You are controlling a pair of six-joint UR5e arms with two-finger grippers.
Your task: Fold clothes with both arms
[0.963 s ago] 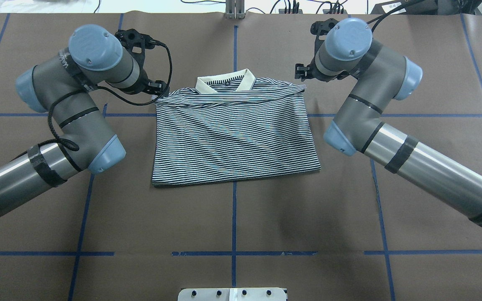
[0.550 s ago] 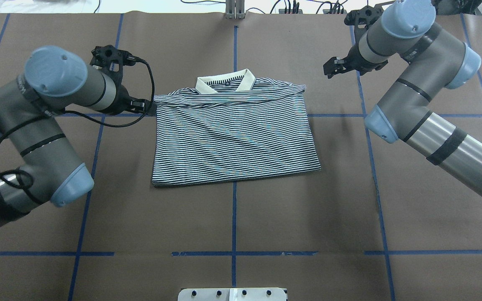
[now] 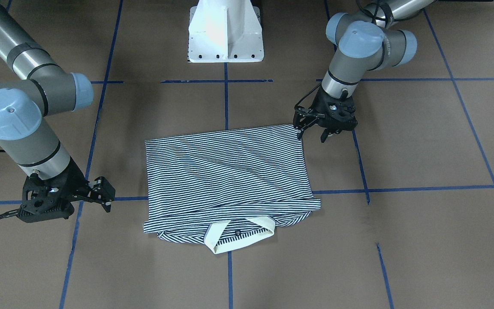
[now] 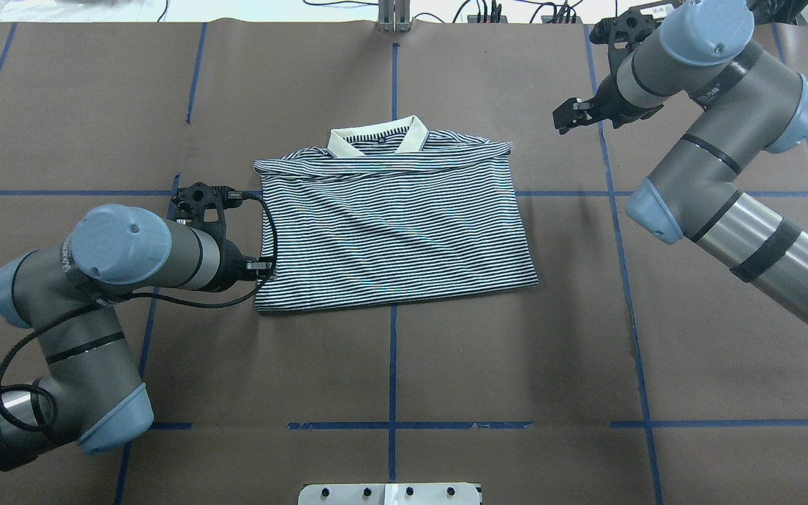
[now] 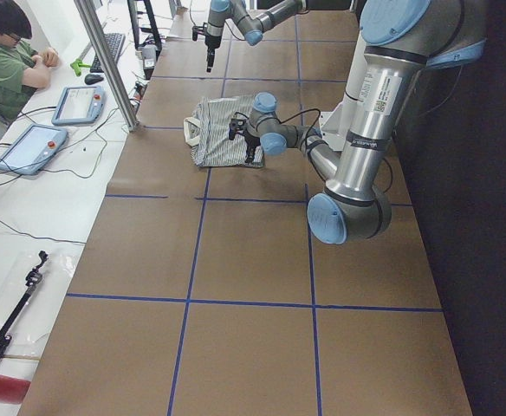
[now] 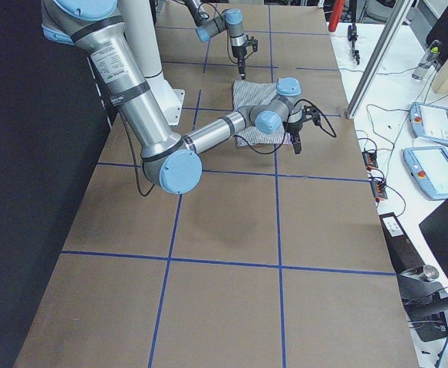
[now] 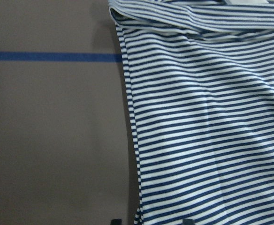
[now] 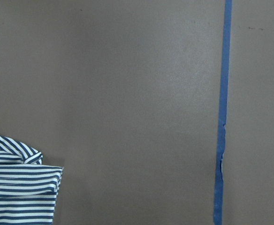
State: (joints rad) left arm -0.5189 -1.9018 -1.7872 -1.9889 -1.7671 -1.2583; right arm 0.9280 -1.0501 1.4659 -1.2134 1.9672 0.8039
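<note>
Brown paper point(image 4: 516, 351) covers the table, and blue tape lines point(image 4: 392, 365) cross on it in a grid. The striped polo shirt point(image 4: 393, 224) lies folded in the middle of it as a flat rectangle. Its cream collar point(image 4: 376, 137) is on the side far from the robot, and its folded bottom edge is on the side nearer to the white pedestal base point(image 3: 225, 34). The left gripper point(image 3: 312, 136) is low at the shirt's near corner on the robot's left. Its two fingers point(image 3: 302, 131) are spread apart, and in the left wrist view the side edge of the shirt runs between the two tips. I cannot tell if they touch the cloth. The right gripper point(image 3: 107, 195) is also released and holds nothing. It is over bare paper beside the collar end of the shirt, on the robot's right, apart from the cloth. Its wrist view shows only one striped corner low in the picture and one tape line.
</note>
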